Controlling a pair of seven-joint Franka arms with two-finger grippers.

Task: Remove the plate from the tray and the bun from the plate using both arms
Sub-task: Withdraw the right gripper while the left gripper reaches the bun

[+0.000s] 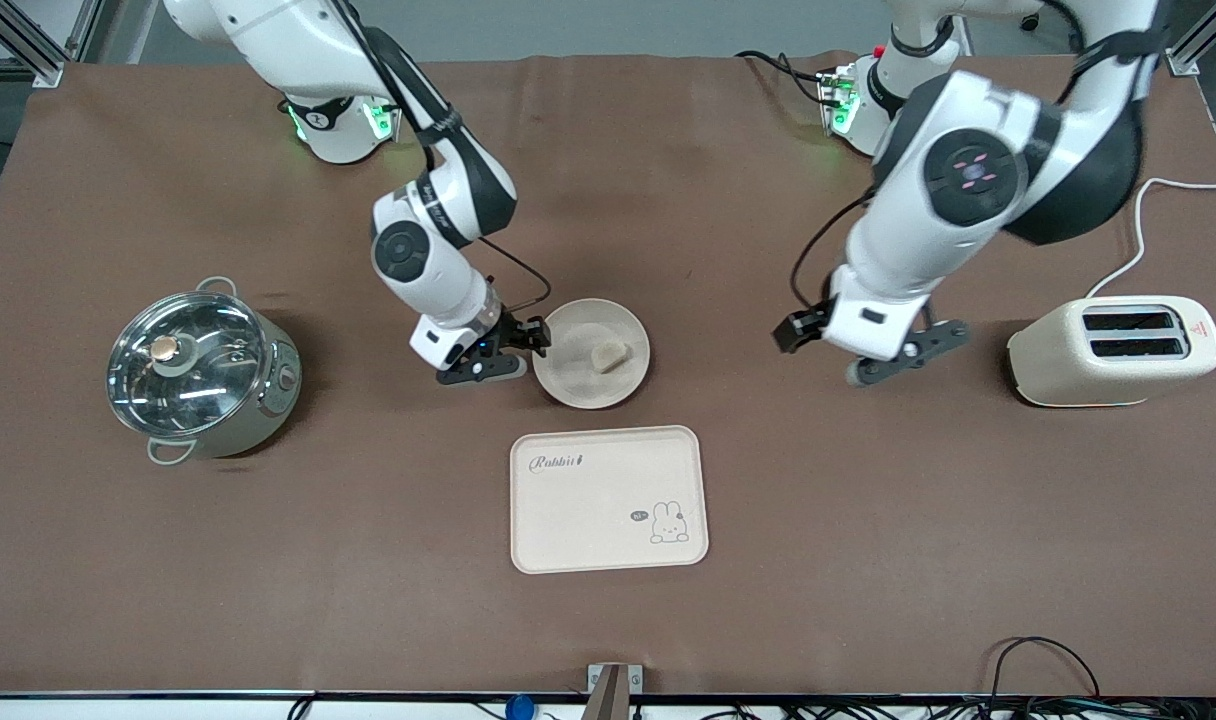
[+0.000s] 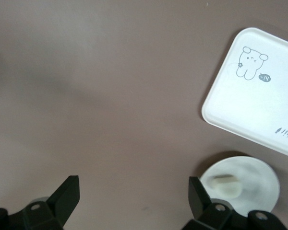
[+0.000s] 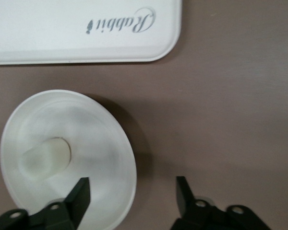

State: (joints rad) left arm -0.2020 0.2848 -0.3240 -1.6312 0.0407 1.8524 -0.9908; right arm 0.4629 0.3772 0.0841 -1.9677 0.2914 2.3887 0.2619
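Observation:
The round cream plate (image 1: 572, 380) lies on the brown table, farther from the front camera than the rabbit tray (image 1: 608, 498). The pale bun (image 1: 608, 354) lies on the plate. My right gripper (image 1: 524, 352) is open and low at the plate's rim, at the side toward the right arm's end. In the right wrist view its gripper (image 3: 133, 191) straddles the rim of the plate (image 3: 101, 143), which holds the bun (image 3: 45, 158). My left gripper (image 1: 903, 360) is open and empty over bare table between plate and toaster. In the left wrist view that gripper (image 2: 133, 196) shows with the plate (image 2: 259, 179) and bun (image 2: 225, 184).
A steel pot with a glass lid (image 1: 193, 370) stands toward the right arm's end. A cream toaster (image 1: 1113, 350) with a white cable stands toward the left arm's end. The tray also shows in the left wrist view (image 2: 259, 91) and the right wrist view (image 3: 81, 28).

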